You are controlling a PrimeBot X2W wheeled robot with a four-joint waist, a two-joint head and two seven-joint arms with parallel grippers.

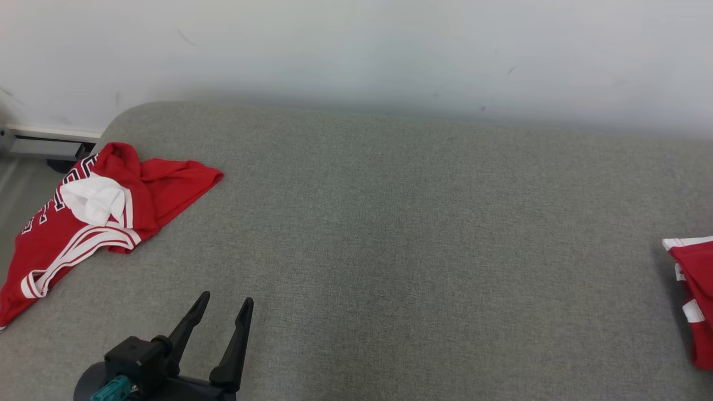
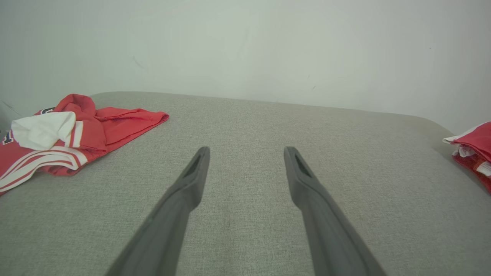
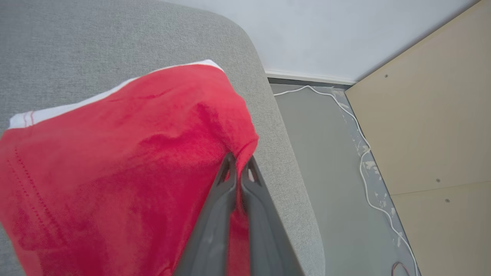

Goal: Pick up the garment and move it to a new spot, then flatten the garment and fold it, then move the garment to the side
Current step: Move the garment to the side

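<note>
my right gripper (image 3: 240, 159) is clenching the red garment (image 3: 115, 161) at the frame's right edge; my left gripper (image 1: 226, 298) is hanging released, lower left, above the grey cushion (image 1: 418, 250).

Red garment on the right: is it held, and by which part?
The right gripper pinches the red garment by a fold at its edge; the left gripper holds nothing.

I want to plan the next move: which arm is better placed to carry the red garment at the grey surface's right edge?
Right, likely. The right gripper is shut on that red garment, pinching its edge. The left gripper is open over the bare grey surface, apart from it.
</note>
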